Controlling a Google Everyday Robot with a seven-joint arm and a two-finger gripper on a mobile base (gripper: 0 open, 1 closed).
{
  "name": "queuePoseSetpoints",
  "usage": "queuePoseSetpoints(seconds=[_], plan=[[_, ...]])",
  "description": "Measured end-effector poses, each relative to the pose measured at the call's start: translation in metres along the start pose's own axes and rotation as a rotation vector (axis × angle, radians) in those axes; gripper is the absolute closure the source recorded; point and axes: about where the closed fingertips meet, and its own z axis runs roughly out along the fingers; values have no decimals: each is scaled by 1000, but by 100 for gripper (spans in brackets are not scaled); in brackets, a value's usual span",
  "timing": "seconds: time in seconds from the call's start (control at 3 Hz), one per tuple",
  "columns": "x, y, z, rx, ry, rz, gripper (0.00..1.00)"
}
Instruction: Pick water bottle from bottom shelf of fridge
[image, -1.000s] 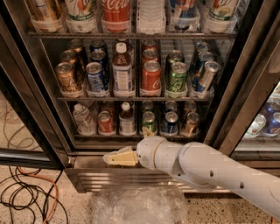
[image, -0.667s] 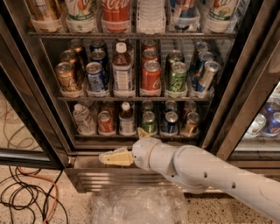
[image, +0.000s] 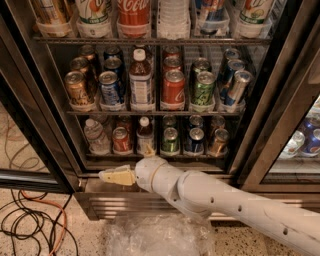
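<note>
The water bottle (image: 94, 135), small, clear and ribbed with a white cap, stands at the far left of the fridge's bottom shelf. The fridge (image: 260, 100) has a dark frame, wire racks and a ribbed steel base. My gripper (image: 106, 176) has cream fingers pointing left. It hovers in front of the fridge's sill, below the bottom shelf and slightly right of and below the water bottle, touching nothing. My white arm comes in from the lower right.
On the bottom shelf, right of the water bottle, stand a red can (image: 121, 140), a white-capped labelled bottle (image: 145, 136) and several more cans. Crumpled clear plastic (image: 155, 235) lies on the floor below. Cables (image: 30, 225) lie at the lower left.
My gripper has moved left along the fridge's sill, closer to below the water bottle. Nothing on the shelves has moved.
</note>
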Motion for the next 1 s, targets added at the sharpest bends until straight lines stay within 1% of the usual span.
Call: queuePoseSetpoints(seconds=[0.33,0.67,1.0], plan=[[1,-4,1,14,-3,4,0],[3,-1,4,34,13,-51,0],[6,-2,21,63,3,-137,0]])
